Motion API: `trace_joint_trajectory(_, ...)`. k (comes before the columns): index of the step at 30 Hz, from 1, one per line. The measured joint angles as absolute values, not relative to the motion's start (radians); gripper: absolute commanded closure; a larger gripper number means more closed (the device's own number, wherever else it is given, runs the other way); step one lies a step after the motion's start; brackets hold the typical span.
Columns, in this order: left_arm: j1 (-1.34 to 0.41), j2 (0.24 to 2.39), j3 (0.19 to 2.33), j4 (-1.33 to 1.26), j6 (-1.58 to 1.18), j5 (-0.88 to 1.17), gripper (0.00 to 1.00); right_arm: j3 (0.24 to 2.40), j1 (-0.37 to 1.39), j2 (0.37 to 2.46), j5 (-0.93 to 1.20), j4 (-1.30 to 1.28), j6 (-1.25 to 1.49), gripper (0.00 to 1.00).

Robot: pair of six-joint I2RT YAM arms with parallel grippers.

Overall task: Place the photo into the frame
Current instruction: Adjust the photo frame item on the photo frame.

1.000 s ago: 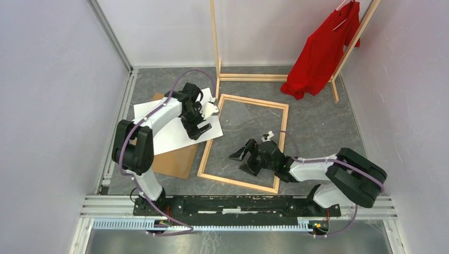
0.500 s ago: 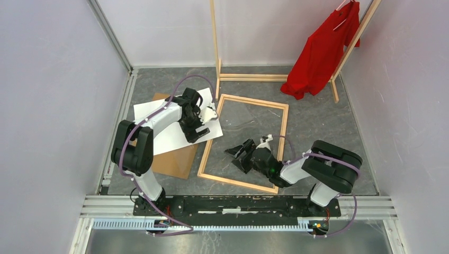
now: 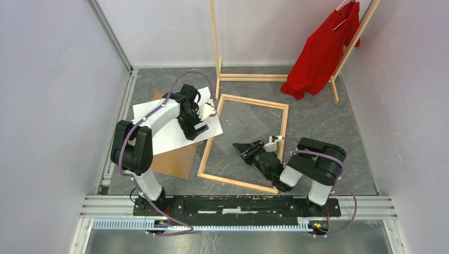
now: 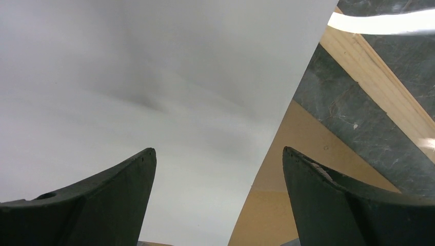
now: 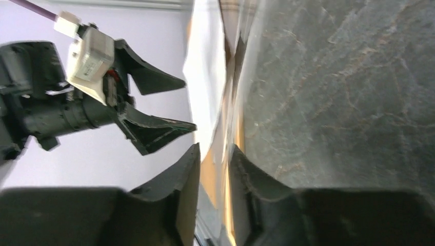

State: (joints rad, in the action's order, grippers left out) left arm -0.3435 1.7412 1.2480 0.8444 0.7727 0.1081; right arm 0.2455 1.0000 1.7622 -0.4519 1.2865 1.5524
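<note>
**Large white-backed paper photo point(image 3: 169, 137) lies beside the thin light-wood rectangular frame point(image 3: 254, 101)**

The right gripper point(image 3: 239, 148) sits low inside the frame, its fingers drawn nearly together; I cannot tell whether they pinch anything. The frame lies flat on the grey marbled tabletop point(image 3: 317, 127). Just left of it the photo rests, blank side up, partly over a brown cardboard board point(image 3: 177, 161). The left gripper point(image 4: 218, 151) is over the photo, fingers spread wide, holding nothing.
</note>
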Motion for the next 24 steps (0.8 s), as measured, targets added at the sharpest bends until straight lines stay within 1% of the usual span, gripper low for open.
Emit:
trace_joint_trajectory(2, -0.341, 1.741, 1.267, 0.862, 0.773, 0.111, 0.02, 0.243, 0.990, 1.793, -0.453, 1.363, 1.540, 0.82)
trace_joint_trajectory(7, -0.337, 1.735, 1.286, 0.898, 0.772, 0.118, 0.02, 0.245, 0.947, 1.792, -0.436, 1.453, 1.468, 0.91)
trace_joint_trajectory(9, -0.337, 1.730, 1.290, 0.917, 0.772, 0.126, 0.02, 0.244, 0.928, 1.758, -0.421, 1.441, 1.430, 1.00)
trace_joint_trajectory(12, -0.337, 1.722, 1.295, 0.933, 0.772, 0.133, 0.01, 0.244, 0.879, 1.663, -0.360, 1.363, 1.386, 1.00)
trace_joint_trajectory(15, -0.337, 1.716, 1.310, 0.947, 0.772, 0.133, 0.00, 0.247, 0.783, 1.526, -0.228, 1.187, 1.335, 1.00)
trace_joint_trajectory(18, -0.337, 1.714, 1.332, 0.950, 0.772, 0.134, 0.00, 0.276, 0.688, 1.404, -0.078, 0.944, 1.241, 1.00)
trace_joint_trajectory(21, -0.337, 1.714, 1.358, 0.953, 0.772, 0.134, 0.00, 0.364, 0.626, 1.338, 0.055, 0.661, 1.107, 1.00)
trace_joint_trajectory(24, -0.337, 1.715, 1.383, 0.955, 0.772, 0.134, 0.00, 0.471, 0.583, 1.323, 0.172, 0.418, 0.969, 1.00)
